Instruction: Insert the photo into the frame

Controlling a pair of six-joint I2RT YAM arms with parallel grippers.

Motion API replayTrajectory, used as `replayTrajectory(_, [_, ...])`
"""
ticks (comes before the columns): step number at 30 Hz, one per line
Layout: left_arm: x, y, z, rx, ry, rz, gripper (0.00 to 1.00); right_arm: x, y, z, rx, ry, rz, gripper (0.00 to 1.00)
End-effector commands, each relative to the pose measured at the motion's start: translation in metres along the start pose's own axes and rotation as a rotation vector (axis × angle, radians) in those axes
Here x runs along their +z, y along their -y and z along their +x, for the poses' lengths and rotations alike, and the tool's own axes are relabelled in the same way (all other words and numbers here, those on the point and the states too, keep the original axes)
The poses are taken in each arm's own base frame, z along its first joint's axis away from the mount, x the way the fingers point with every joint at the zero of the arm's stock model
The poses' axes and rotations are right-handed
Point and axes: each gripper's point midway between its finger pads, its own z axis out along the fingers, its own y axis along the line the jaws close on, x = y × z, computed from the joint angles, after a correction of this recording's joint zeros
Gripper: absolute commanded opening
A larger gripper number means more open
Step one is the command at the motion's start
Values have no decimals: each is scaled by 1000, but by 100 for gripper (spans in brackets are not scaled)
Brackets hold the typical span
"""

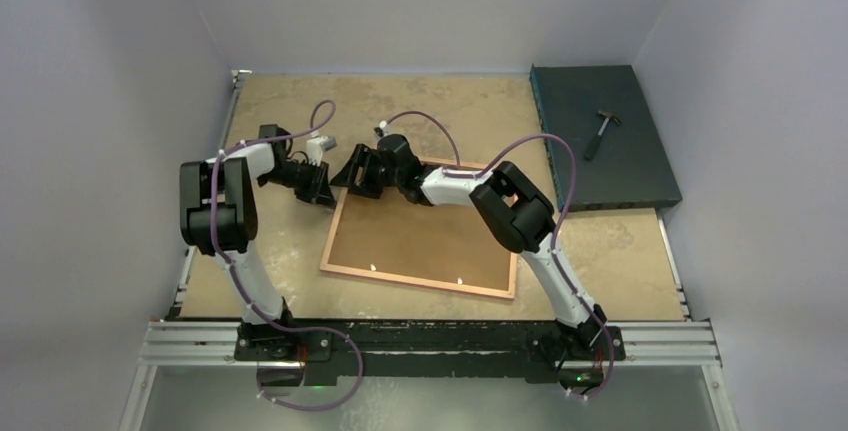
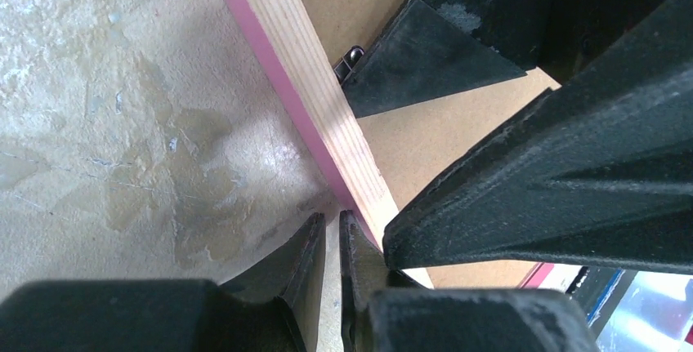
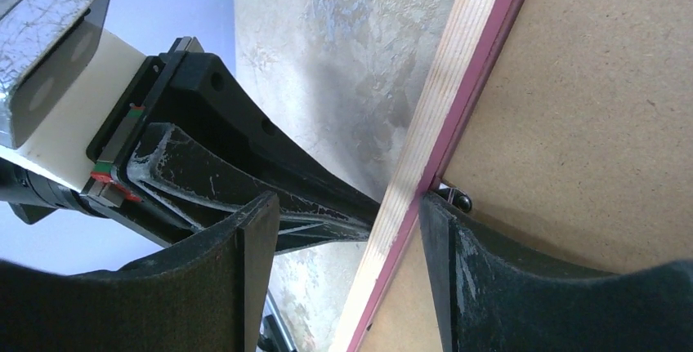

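Apparently unfinished: photo unseen (beneath backing board (image 1: 425,236), perhaps); at frame's left side, left gripper (image 2: 331,221) pinched closed, right gripper (image 3: 347,205) spread astride rail (image 3: 433,107).

Counted on the counter (image 1: 620,251): one frame (image 1: 420,282), one brown backing board (image 1: 420,236) inside it, and two end effectors at its left side, the left end effector (image 1: 325,194) and the right end effector (image 1: 350,177). Right of the frame, one hammer (image 1: 600,133) is seen on one dark slab (image 1: 570,176).

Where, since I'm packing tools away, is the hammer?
In the top view, the hammer lies on the dark slab at the table's far right corner, well clear of the frame.
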Motion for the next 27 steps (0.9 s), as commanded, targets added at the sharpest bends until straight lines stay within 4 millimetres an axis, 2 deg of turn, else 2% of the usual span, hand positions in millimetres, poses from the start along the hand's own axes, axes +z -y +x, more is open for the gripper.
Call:
replayTrajectory(1, [1, 9, -6, 41, 7, 29, 10, 2, -7, -3, -25, 21, -15, 67])
replayTrajectory(6, [-14, 3, -19, 40, 24, 8, 11, -38, -48, -8, -146, 30, -82, 68])
replayTrajectory(9, [-36, -6, -35, 55, 54, -27, 16, -67, -74, -14, -276, 45, -100, 70])
replayTrajectory(12, [-62, -13, -54, 91, 79, -95, 22, -100, -87, -12, -439, 44, -87, 71])
replayTrajectory(13, [-69, -11, -57, 111, 76, -113, 23, -111, -87, -7, -487, 36, -77, 72])
replayTrajectory(15, [-82, -3, -63, 161, 82, -133, 28, -134, -71, 10, -589, 20, -12, 72])
replayTrajectory(19, [-101, 18, -59, 256, 81, -144, 41, -176, -41, 51, -734, -38, 82, 72])
replayTrajectory(20, [-103, 26, -53, 293, 69, -123, 46, -183, -34, 67, -768, -64, 100, 72])
replayTrajectory(23, [-108, 47, -30, 396, 25, -86, 48, -201, -20, 109, -862, -128, 114, 73])
replayTrajectory(27, [-111, 61, 6, 458, -39, -75, 49, -211, 2, 143, -926, -188, 154, 73])
